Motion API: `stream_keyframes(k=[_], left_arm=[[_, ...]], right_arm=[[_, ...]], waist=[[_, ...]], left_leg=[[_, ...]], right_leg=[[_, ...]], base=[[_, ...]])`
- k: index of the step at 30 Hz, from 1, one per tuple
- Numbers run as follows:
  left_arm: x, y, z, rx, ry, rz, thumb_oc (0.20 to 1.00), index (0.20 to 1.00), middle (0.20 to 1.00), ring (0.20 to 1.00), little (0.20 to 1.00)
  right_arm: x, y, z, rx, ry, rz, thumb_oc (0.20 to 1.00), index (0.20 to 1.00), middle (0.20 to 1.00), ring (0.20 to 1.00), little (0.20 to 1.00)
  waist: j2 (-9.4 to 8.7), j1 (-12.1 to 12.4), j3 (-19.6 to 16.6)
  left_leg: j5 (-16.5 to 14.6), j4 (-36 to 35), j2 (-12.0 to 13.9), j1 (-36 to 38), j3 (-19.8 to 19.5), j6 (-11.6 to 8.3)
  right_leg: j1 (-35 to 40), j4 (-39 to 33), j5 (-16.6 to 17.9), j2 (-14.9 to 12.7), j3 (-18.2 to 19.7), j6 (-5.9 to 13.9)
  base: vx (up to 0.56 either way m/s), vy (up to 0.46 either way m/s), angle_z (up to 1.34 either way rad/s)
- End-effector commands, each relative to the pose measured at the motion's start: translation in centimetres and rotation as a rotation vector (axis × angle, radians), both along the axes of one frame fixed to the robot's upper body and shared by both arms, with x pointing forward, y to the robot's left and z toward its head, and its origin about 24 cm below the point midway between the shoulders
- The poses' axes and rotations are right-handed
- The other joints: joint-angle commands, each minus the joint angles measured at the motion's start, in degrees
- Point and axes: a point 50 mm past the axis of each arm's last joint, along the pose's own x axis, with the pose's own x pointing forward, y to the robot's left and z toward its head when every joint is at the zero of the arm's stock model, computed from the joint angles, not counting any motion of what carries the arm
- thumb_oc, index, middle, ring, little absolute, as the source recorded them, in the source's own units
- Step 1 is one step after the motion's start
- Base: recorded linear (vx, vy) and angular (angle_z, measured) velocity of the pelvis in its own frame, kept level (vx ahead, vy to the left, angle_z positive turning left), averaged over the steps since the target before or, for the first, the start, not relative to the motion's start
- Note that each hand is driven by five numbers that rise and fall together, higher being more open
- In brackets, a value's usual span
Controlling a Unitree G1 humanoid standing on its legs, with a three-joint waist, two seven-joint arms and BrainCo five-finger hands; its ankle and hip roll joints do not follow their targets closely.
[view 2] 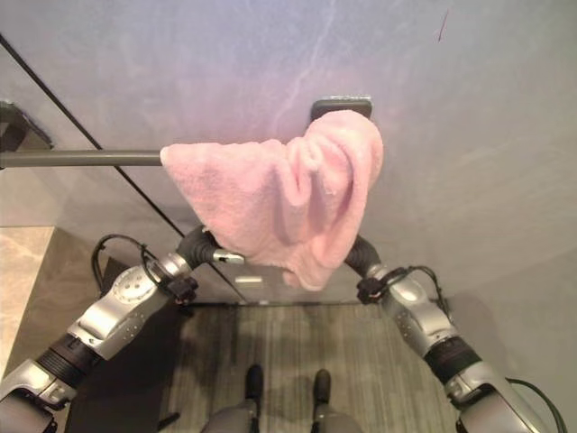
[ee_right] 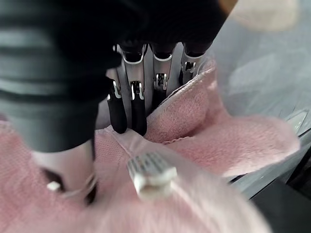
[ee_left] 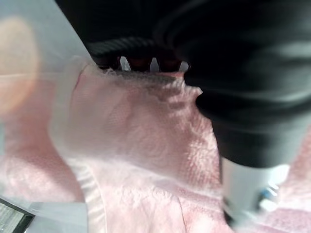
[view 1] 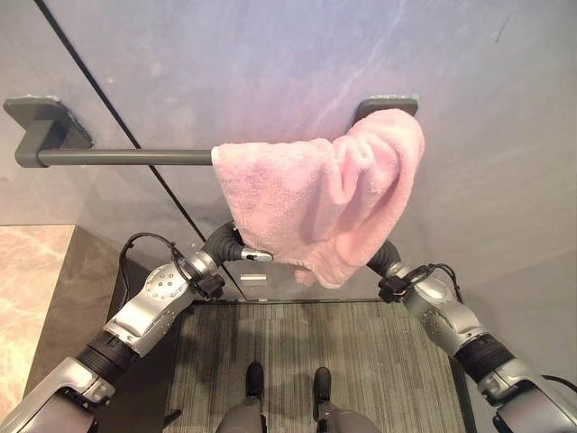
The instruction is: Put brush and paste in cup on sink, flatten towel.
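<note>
Nearest the camera, the right hand (ee_right: 131, 97) is seen in its wrist view with fingers (ee_right: 138, 109) spread at the lower hem of the pink towel (view 1: 315, 203), the cloth not yet pinched between them and the thumb. The left hand (view 1: 236, 250) is raised to the towel's lower left edge; one silver finger (view 1: 257, 256) is seen pressed against the cloth in the eye views. In the left wrist view the fingertips are buried behind the towel's edge, so whether that hand is clasped or spread cannot be told. The towel is draped over the dark rail (view 1: 126, 157) directly above both hands, bunched toward the rail's right bracket (view 1: 386, 105), with a thick fold hanging down just above the right hand. The part of the rail leftward of the left hand is bare up to the left bracket (view 1: 41, 129). The rail is fixed to a grey wall (view 1: 270, 63). A marbled desk edge (view 1: 32, 289) is seen well left of the left hand. Striped floor mat (view 1: 306, 352) lies below both hands.
</note>
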Motion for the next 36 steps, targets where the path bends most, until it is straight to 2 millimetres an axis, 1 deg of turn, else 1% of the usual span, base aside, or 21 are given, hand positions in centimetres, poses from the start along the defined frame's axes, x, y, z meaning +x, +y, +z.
stream_keyframes(k=[1,6,9,11,12,13,14,15,16,18,21,22,23,29,30,31,32,33,34,35,36], left_arm=[[1.0,-2.1,2.0,-0.009,-0.125,-0.055,0.200,0.200,0.200,0.200,0.200],[0.5,-2.1,0.9,-0.018,-0.096,-0.046,0.200,0.200,0.200,0.200,0.200],[0.0,-1.3,1.0,-0.027,-0.106,-0.017,0.200,0.200,0.200,0.200,0.200],[-0.9,-0.2,2.8,-0.046,-0.197,0.022,0.200,0.200,0.200,0.200,0.200],[-2.2,0.4,4.1,-0.082,-0.240,0.013,0.200,0.200,0.200,0.200,0.200],[-3.1,0.7,4.5,-0.102,-0.246,0.002,0.200,0.200,0.200,0.200,0.200],[-3.8,0.8,4.3,-0.103,-0.233,-0.011,0.200,0.200,0.200,0.200,0.200],[-3.8,0.9,4.3,-0.103,-0.231,-0.010,0.200,0.200,0.200,0.200,0.200],[-5.2,1.6,4.9,-0.091,-0.268,-0.005,0.200,0.200,0.200,0.200,0.200],[-5.9,2.5,5.4,-0.116,-0.292,0.033,0.200,0.200,0.200,0.200,0.200],[-6.6,3.9,6.1,-0.157,-0.315,0.107,0.200,0.200,0.200,0.200,0.200],[-6.7,4.3,5.8,-0.151,-0.296,0.123,0.200,0.200,0.200,0.200,0.200],[-6.7,4.3,5.8,-0.151,-0.296,0.125,0.200,0.200,0.200,0.200,0.200],[-5.8,4.7,3.2,-0.146,-0.180,0.184,0.200,0.200,0.200,0.200,0.200],[-5.5,4.8,1.9,-0.153,-0.130,0.217,0.200,0.200,0.200,0.200,0.200],[-5.4,4.8,1.9,-0.153,-0.130,0.218,0.200,0.200,0.200,0.200,0.200],[-5.1,4.8,1.3,-0.129,-0.112,0.229,0.200,0.200,0.200,0.200,0.200],[-4.7,4.8,-0.1,-0.083,-0.076,0.249,0.200,0.200,0.200,0.200,0.200],[-4.7,4.8,-0.1,-0.083,-0.076,0.249,0.200,0.200,0.200,0.200,0.200],[-4.1,4.5,-1.4,-0.032,-0.046,0.259,0.200,0.200,0.200,0.200,0.200],[-3.9,4.3,-1.7,-0.019,-0.044,0.265,0.200,0.200,0.200,0.200,0.200]], right_arm=[[1.9,3.3,6.2,0.165,-0.239,0.057,0.200,0.200,0.200,0.200,0.200],[1.2,3.6,5.9,0.211,-0.238,0.058,0.200,0.200,0.200,0.200,0.200],[0.3,2.8,6.8,0.215,-0.304,0.031,0.200,0.200,0.200,0.200,0.200],[-1.1,1.4,7.7,0.213,-0.353,-0.013,0.200,0.200,0.200,0.200,0.200],[-2.7,0.9,9.5,0.198,-0.443,0.018,0.200,0.200,0.200,0.200,0.200],[-4.2,1.0,11.0,0.194,-0.518,0.083,0.200,0.200,0.200,0.200,0.200],[-5.1,0.9,11.2,0.199,-0.531,0.119,0.200,0.200,0.200,0.200,0.200],[-5.2,0.9,11.2,0.199,-0.529,0.120,0.200,0.200,0.200,0.200,0.200],[-6.3,0.4,12.0,0.171,-0.578,0.148,0.200,0.200,0.200,0.200,0.200],[-6.7,0.2,12.5,0.150,-0.603,0.147,0.200,0.200,0.200,0.200,0.200],[-6.5,1.1,12.5,0.117,-0.599,0.179,0.200,0.200,0.200,0.200,0.200],[-6.1,2.0,12.2,0.115,-0.578,0.215,0.200,0.200,0.200,0.200,0.200],[-6.1,2.1,12.2,0.115,-0.579,0.216,0.200,0.200,0.200,0.200,0.200],[-4.5,6.1,11.0,0.115,-0.518,0.285,0.200,0.200,0.200,0.200,0.200],[-3.8,7.2,10.3,0.113,-0.492,0.278,0.200,0.200,0.200,0.200,0.200],[-3.7,7.3,10.3,0.113,-0.493,0.278,0.200,0.200,0.200,0.200,0.200],[-3.5,7.9,10.1,0.107,-0.483,0.278,0.200,0.200,0.200,0.200,0.200],[-3.0,8.8,9.5,0.115,-0.452,0.271,0.200,0.200,0.200,0.200,0.200],[-3.0,8.8,9.5,0.115,-0.452,0.271,0.200,0.200,0.200,0.200,0.200],[-2.7,9.6,8.7,0.124,-0.417,0.264,0.200,0.200,0.200,0.200,0.200],[-2.6,9.7,8.6,0.123,-0.412,0.261,0.200,0.200,0.200,0.200,0.200]], waist=[[-1.68,1.19,-2.54],[-2.15,0.91,-3.38],[-2.32,0.52,-3.80],[-2.63,0.02,-3.95],[-2.81,-0.32,-3.92],[-3.02,-0.45,-3.82],[-3.19,-0.46,-3.89],[-3.18,-0.49,-3.99],[-3.50,-0.35,-4.01],[-3.74,-0.05,-3.88],[-3.92,1.08,-3.55],[-4.02,1.72,-3.39],[-4.02,1.62,-3.38],[-4.27,4.08,-2.55],[-4.41,4.65,-2.28],[-4.41,4.62,-2.26],[-4.44,4.85,-2.14],[-4.59,5.27,-1.93],[-4.59,5.27,-1.92],[-4.77,5.41,-1.78],[-4.79,5.40,-1.76]], left_leg=[[0.48,0.14,-1.08,1.66,1.22,-2.34],[-0.06,0.14,-0.94,2.62,1.29,-2.29],[-0.31,0.14,-0.81,3.00,1.36,-2.31],[-0.33,0.14,-0.65,3.20,1.61,-2.34],[-0.33,0.14,-0.57,3.15,1.75,-2.36],[-0.35,0.14,-0.52,3.12,1.82,-2.36],[-0.45,0.14,-0.49,3.18,1.81,-2.34],[-0.46,0.14,-0.49,3.18,1.81,-2.34],[-0.53,0.14,-0.47,3.23,1.81,-2.30],[-0.49,0.14,-0.49,3.09,1.69,-2.31],[-0.17,0.14,-0.53,2.54,1.32,-2.39],[-0.05,0.14,-0.57,2.32,1.02,-2.39],[-0.05,0.14,-0.57,2.31,1.00,-2.39],[0.43,0.14,-0.83,1.16,-0.03,-2.26],[0.56,0.14,-0.92,0.84,-0.18,-2.25],[0.56,0.14,-0.92,0.83,-0.18,-2.25],[0.61,0.14,-0.91,0.68,-0.32,-2.23],[0.64,0.14,-0.92,0.55,-0.42,-2.17],[0.64,0.14,-0.92,0.55,-0.42,-2.17],[0.64,0.14,-0.97,0.35,-0.44,-2.10],[0.64,0.14,-0.95,0.34,-0.47,-2.09]], right_leg=[[0.30,1.37,2.06,-2.94,0.47,5.48],[1.11,1.35,1.79,-2.84,0.62,5.35],[1.35,1.43,1.54,-2.74,0.70,5.31],[1.37,1.51,1.66,-2.71,0.77,5.31],[1.22,1.56,1.68,-2.66,0.87,5.36],[1.09,1.57,1.65,-2.60,0.91,5.39],[1.11,1.56,1.60,-2.56,0.90,5.41],[1.12,1.55,1.59,-2.56,0.90,5.41],[1.20,1.42,1.59,-2.52,0.87,5.43],[1.31,1.14,1.78,-2.57,0.63,5.48],[1.16,0.81,2.03,-2.64,0.07,5.50],[1.06,0.77,2.13,-2.71,-0.18,5.45],[1.07,0.76,2.13,-2.71,-0.21,5.45],[0.75,0.64,2.50,-2.98,-1.03,5.38],[0.57,0.61,2.65,-2.99,-1.17,5.35],[0.56,0.61,2.65,-2.99,-1.17,5.35],[0.50,0.63,2.68,-3.01,-1.25,5.32],[0.34,0.66,2.76,-3.02,-1.35,5.27],[0.34,0.66,2.76,-3.02,-1.35,5.27],[0.26,0.72,2.78,-3.02,-1.44,5.30],[0.21,0.74,2.80,-3.02,-1.46,5.30]], base=[[0.02,0.001,-0.07],[0.00,0.000,-0.01],[0.00,0.000,0.00],[0.00,0.000,0.00],[0.00,0.000,0.00],[0.00,0.000,0.00],[0.00,-0.012,-0.07],[0.01,-0.017,-0.08],[0.00,-0.015,-0.08],[-0.01,-0.014,-0.08],[-0.02,-0.008,0.01],[-0.03,-0.013,0.11],[-0.03,-0.005,0.11],[-0.03,-0.004,0.14],[-0.03,0.001,0.03],[-0.02,0.003,0.05],[-0.01,0.006,0.07],[-0.01,0.006,0.07],[-0.01,0.011,0.06],[0.00,0.010,0.05],[0.00,0.013,0.08]])
